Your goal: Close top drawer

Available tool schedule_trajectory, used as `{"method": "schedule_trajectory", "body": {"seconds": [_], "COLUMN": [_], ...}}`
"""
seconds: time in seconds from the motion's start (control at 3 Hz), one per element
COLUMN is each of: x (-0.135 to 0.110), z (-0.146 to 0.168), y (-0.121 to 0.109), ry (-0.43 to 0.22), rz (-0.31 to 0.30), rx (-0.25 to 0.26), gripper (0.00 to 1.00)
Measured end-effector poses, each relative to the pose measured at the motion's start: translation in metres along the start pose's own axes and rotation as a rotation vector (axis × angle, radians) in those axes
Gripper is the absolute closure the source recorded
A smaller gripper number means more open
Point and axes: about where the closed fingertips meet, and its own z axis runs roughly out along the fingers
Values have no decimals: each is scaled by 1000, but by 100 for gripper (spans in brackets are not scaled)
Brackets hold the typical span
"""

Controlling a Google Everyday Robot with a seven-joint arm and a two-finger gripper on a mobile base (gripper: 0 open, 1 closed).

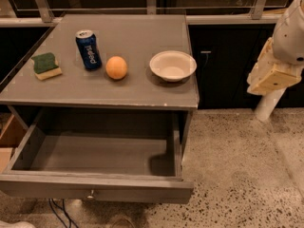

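Observation:
The top drawer (95, 186) is a wide grey drawer pulled far out from under the grey cabinet top (137, 89). It is empty inside. Its small round metal knob (90, 193) sits at the centre of the front. My gripper (270, 80) hangs at the right edge of the camera view, cream-coloured, well to the right of the cabinet and above the floor. It touches nothing.
On the cabinet top stand a blue can (89, 50), an orange (116, 67), a white bowl (173, 65) and a green-and-yellow sponge (46, 65). A cardboard box (8, 137) sits at the left. Speckled floor (247, 175) lies to the right. Cables (59, 213) run under the drawer.

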Motion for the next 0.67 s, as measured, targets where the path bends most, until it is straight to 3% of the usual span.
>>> {"method": "schedule_trajectory", "body": {"seconds": [0.33, 0.67], "x": [0, -2], "z": [-3, -3], "y": [3, 26], "ry": [-13, -22], "rz": [-4, 5], "rx": [12, 40], "gripper": [88, 100]}}
